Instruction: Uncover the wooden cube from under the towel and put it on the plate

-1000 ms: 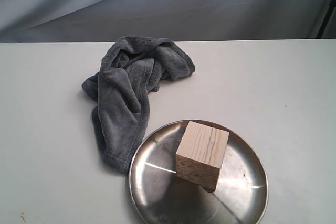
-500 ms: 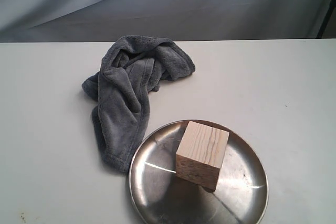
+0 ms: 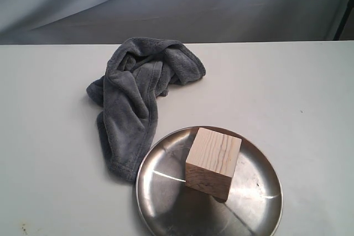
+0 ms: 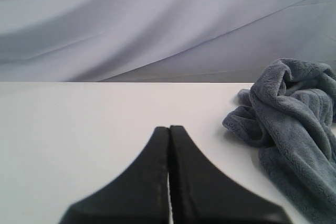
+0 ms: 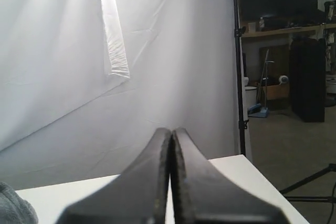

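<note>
The wooden cube [image 3: 213, 162] is uncovered and stands on the stainless-steel plate [image 3: 166, 194], a little right of its middle, with one corner turned toward the camera. The pale top face shows dark grain lines. The plate lies at the near edge of the white table [image 3: 293, 92].

The grey-blue towel [image 3: 135, 100] lies crumpled on the table, behind and to the left of the plate. Its lower end reaches the plate's left rim; I cannot tell if it touches the rim or only lies just beside it.

Compared with the pictures from half a second and one second ago, nothing differs in the exterior view: cube, plate and towel are in the same places, and no arm appears there.

In the left wrist view, the left gripper [image 4: 169, 128] has its two black fingers pressed together, holding nothing, above bare table, with the towel to one side. The right gripper [image 5: 171, 129] is also pressed together and empty, facing the white backdrop [image 5: 63, 103].
</note>
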### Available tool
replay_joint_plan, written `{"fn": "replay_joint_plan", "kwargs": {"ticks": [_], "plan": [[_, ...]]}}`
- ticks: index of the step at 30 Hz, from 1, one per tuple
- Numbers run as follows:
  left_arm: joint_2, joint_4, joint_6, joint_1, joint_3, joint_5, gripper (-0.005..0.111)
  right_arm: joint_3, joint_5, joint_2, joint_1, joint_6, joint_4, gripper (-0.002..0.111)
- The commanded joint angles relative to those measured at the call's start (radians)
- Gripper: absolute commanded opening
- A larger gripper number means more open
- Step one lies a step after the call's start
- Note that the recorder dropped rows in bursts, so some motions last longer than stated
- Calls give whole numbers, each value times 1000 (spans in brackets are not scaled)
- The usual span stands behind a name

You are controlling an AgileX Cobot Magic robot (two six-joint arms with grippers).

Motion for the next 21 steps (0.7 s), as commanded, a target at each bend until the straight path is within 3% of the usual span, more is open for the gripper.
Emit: {"fn": "replay_joint_plan", "kwargs": {"ticks": [1, 4, 11, 15, 21], "plan": [[-3, 2, 0, 3, 4, -10, 0, 104, -83, -4, -4, -86, -20, 0], [-3, 2, 0, 3, 4, -10, 0, 157, -101, -4, -4, -133, -20, 0], [-3, 2, 0, 3, 4, -10, 0, 157, 82, -4, -4, -132, 29, 0], [-3, 2, 0, 3, 4, -10, 0, 157, 92, -4, -4, -132, 176, 0], [-3, 2, 0, 3, 4, -10, 0, 157, 143, -4, -4, -130, 200, 0]]}}
